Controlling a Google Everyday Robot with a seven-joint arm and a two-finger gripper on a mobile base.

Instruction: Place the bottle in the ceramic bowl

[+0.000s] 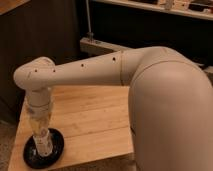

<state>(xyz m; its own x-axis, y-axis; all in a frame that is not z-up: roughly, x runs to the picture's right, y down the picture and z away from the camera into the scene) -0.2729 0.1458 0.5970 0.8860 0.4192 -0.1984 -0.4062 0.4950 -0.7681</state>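
The ceramic bowl point(28, 154) is a shallow glossy black dish at the front left corner of the wooden table point(95, 117). My arm bends down from its elbow point(35, 75) straight over the bowl. The gripper point(42, 131) hangs well above the dish, pointing down and shut. A pale whitish bottle point(44, 146) stands upright at its tip, its lower end inside the bowl's rim, and the gripper appears to be holding it. The bottle's neck and cap are hidden by the gripper.
The light bamboo table stretches right and back from the bowl. My large white arm body point(170, 110) fills the right side. A dark cabinet point(40, 35) stands behind the table, and a metal stand point(91, 37) at the back.
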